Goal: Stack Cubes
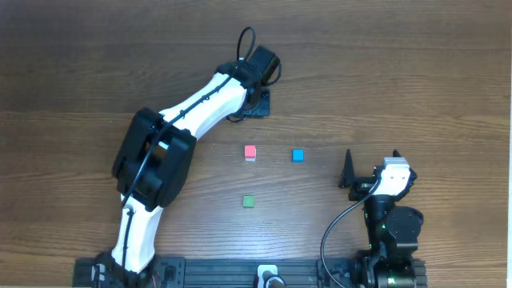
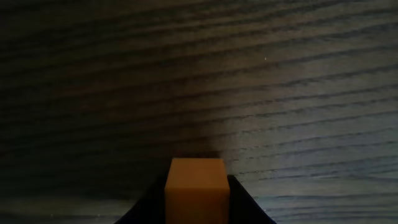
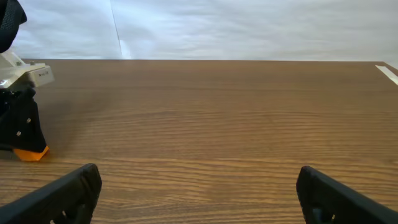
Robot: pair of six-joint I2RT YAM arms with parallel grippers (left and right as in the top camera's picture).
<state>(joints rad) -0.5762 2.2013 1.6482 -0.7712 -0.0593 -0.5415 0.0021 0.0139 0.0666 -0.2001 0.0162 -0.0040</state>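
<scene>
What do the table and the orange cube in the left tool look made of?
Table: wood or wood-look laminate. It is brown with long streaked grain lines and a soft, low sheen, and the look leaves open which of the two it is.
Orange cube: probably plastic or painted wood, with even colour, smooth matte faces, straight crisp edges and no visible grain.
</scene>
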